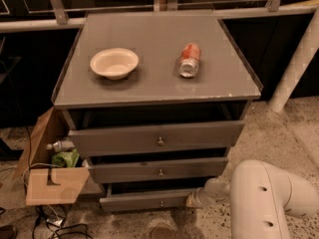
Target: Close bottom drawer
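Note:
The grey cabinet [154, 63] has three drawers, all standing a little out. The bottom drawer [144, 200] is the lowest, a slim grey front with a small brass knob [161, 203], pulled out slightly more than the middle drawer [158, 170]. My white arm [264, 195] reaches in from the lower right. My gripper [192, 199] is at the right end of the bottom drawer's front, against it. Its tip is in view.
A cream bowl [114, 62] and a red soda can [189, 59] lying on its side sit on the cabinet top. An open cardboard box [50, 176] with a bottle and green item stands at the left. Cables [55, 225] lie on the floor. A white post [296, 59] rises at right.

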Robot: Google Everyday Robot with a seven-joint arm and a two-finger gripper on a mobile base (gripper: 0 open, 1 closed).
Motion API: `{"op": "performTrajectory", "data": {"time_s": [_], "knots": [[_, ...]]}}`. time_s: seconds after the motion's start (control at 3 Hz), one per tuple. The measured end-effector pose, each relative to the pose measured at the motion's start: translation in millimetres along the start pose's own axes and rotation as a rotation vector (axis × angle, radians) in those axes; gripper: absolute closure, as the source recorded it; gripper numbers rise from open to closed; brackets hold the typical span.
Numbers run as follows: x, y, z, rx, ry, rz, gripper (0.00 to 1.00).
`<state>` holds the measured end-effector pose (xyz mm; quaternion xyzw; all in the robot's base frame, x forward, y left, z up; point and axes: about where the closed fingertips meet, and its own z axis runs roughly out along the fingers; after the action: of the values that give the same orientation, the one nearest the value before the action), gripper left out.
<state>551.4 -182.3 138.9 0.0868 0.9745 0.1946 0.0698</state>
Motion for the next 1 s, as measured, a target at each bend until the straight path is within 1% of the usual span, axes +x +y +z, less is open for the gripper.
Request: {"op": "performTrajectory", "data": {"time_s": [0.33,0.67,1.0], "knots": [[-16.2,12.9,18.6,-0.02,-0.013,-0.016,1.0],[-18.5,16.8,22.7,-0.025,-0.016,-0.022,1.0],[-36.7,37.8,39.1,-0.044,-0.038,-0.051,1.0]]}}
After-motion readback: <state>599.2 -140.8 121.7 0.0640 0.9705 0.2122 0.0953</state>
